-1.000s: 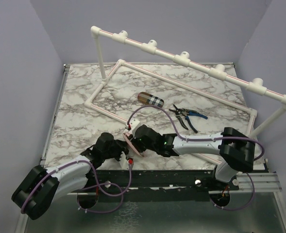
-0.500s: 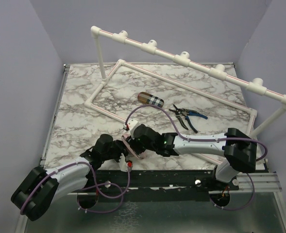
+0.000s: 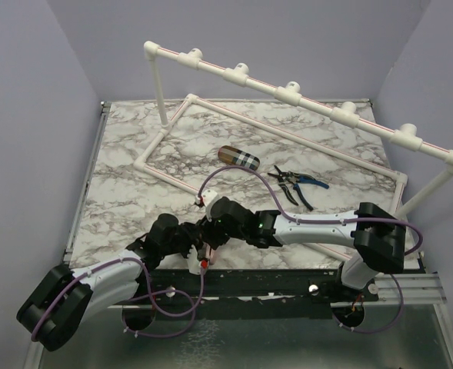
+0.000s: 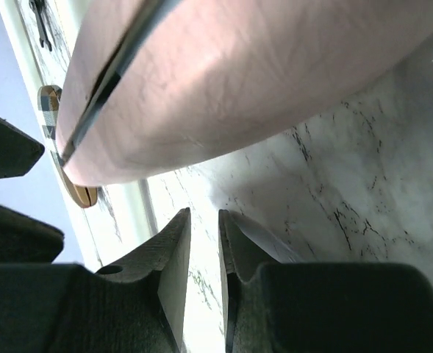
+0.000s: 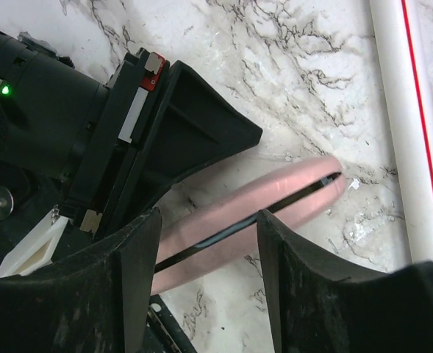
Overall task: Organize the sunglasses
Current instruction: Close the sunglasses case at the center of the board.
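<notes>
No sunglasses show in any view. An oblong pink case [image 5: 275,202] lies on the marble table near its front edge, with a dark slit along its seam. It fills the top of the left wrist view [image 4: 238,81]. My right gripper [image 5: 209,217] is open, and its two fingers stand over the case, one on each side. In the top view the right gripper [image 3: 213,231] covers most of the case. My left gripper [image 4: 204,220] is nearly shut with nothing in the narrow gap. It sits low on the table just beside the case, left of the right gripper in the top view [image 3: 191,234].
A brown plaid case [image 3: 238,157] lies mid-table and also shows in the left wrist view [image 4: 51,110]. Black-and-blue pliers [image 3: 295,184] lie to its right. A white pipe frame [image 3: 288,92] spans the back, and one pipe [image 5: 407,110] lies just beside the pink case.
The pink case stood on edge between the grippers and now lies under the right gripper. The right gripper shifted only slightly over it. The left arm stayed in place.
</notes>
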Controlling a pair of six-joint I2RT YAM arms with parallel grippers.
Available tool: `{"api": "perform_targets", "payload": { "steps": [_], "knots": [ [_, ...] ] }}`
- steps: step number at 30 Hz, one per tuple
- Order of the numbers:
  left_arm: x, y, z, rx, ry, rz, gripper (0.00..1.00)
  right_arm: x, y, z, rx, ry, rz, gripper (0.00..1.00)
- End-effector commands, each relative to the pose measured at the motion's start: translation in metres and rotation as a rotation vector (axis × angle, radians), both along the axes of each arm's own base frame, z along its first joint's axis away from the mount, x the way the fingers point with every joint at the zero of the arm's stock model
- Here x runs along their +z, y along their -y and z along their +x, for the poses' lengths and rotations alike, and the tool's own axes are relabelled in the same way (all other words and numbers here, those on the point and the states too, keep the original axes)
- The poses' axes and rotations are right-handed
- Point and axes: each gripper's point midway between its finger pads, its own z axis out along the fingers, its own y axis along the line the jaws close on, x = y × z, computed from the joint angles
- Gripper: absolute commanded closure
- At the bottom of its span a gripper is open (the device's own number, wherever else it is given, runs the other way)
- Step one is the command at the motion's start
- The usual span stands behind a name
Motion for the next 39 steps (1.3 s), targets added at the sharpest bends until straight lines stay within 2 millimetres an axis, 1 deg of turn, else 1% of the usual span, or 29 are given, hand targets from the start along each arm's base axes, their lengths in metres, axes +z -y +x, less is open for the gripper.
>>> {"api": "perform_targets", "payload": {
  "steps": [1, 5, 9, 10, 12, 13, 14, 16, 18, 20, 23, 25, 26, 27, 30, 32, 33, 34, 36, 39],
  "knots": [
    [-0.046, -0.025, -0.034, 0.0, -0.156, 0.122, 0.76, 0.005, -0.013, -0.007, -0.007, -0.051, 0.059, 0.4],
    [-0.044, -0.024, -0.032, -0.001, -0.146, 0.115, 0.75, 0.018, -0.006, -0.001, -0.074, -0.035, 0.098, 0.41],
    [-0.043, -0.025, -0.033, -0.014, -0.133, 0.126, 0.75, 0.04, 0.013, 0.01, -0.183, -0.004, 0.141, 0.45],
    [-0.044, -0.025, -0.032, -0.012, -0.133, 0.13, 0.75, 0.043, 0.022, 0.014, -0.226, 0.001, 0.141, 0.48],
    [-0.045, -0.028, -0.031, 0.002, -0.132, 0.139, 0.75, 0.045, 0.046, 0.021, -0.333, 0.008, 0.118, 0.61],
    [-0.045, -0.029, -0.03, 0.016, -0.133, 0.142, 0.75, 0.042, 0.06, 0.024, -0.387, 0.004, 0.093, 0.69],
    [-0.043, -0.03, -0.027, 0.034, -0.133, 0.14, 0.75, 0.036, 0.075, 0.026, -0.438, 0.0, 0.066, 0.73],
    [-0.04, -0.033, -0.021, 0.07, -0.124, 0.145, 0.75, 0.014, 0.102, 0.026, -0.523, -0.026, 0.004, 0.83],
    [-0.038, -0.035, -0.017, 0.081, -0.103, 0.154, 0.75, -0.014, 0.117, 0.021, -0.544, -0.075, -0.048, 0.92],
    [-0.037, -0.032, -0.016, 0.069, -0.096, 0.145, 0.75, -0.034, 0.113, 0.014, -0.519, -0.134, -0.075, 0.99],
    [-0.033, -0.024, -0.019, 0.034, -0.105, 0.119, 0.75, -0.046, 0.1, 0.014, -0.49, -0.159, -0.106, 1.0],
    [-0.032, -0.02, -0.02, 0.011, -0.104, 0.113, 0.75, -0.052, 0.084, 0.017, -0.459, -0.168, -0.116, 0.99],
    [-0.031, -0.018, -0.02, -0.002, -0.103, 0.11, 0.75, -0.052, 0.071, 0.018, -0.426, -0.176, -0.102, 0.99],
    [-0.031, -0.016, -0.022, -0.02, -0.102, 0.107, 0.75, -0.049, 0.05, 0.02, -0.374, -0.184, -0.065, 1.0],
    [-0.022, 0.002, -0.029, -0.101, -0.116, 0.051, 0.77, -0.041, -0.003, 0.023, -0.233, -0.198, -0.012, 0.99],
    [-0.015, 0.017, -0.035, -0.142, -0.127, 0.01, 0.78, -0.036, -0.03, 0.024, -0.168, -0.206, 0.01, 0.99],
    [-0.014, 0.022, -0.037, -0.144, -0.126, 0.0, 0.78, -0.034, -0.038, 0.025, -0.156, -0.209, 0.018, 0.99],
    [-0.013, 0.025, -0.037, -0.143, -0.12, -0.006, 0.78, -0.032, -0.041, 0.027, -0.155, -0.205, 0.023, 1.0],
    [-0.015, 0.025, -0.036, -0.154, -0.092, 0.002, 0.79, -0.029, -0.038, 0.029, -0.177, -0.194, 0.029, 0.99],
    [-0.02, 0.019, -0.034, -0.133, -0.081, 0.022, 0.8, -0.031, -0.019, 0.032, -0.233, -0.171, 0.009, 0.99]
  ]
}}
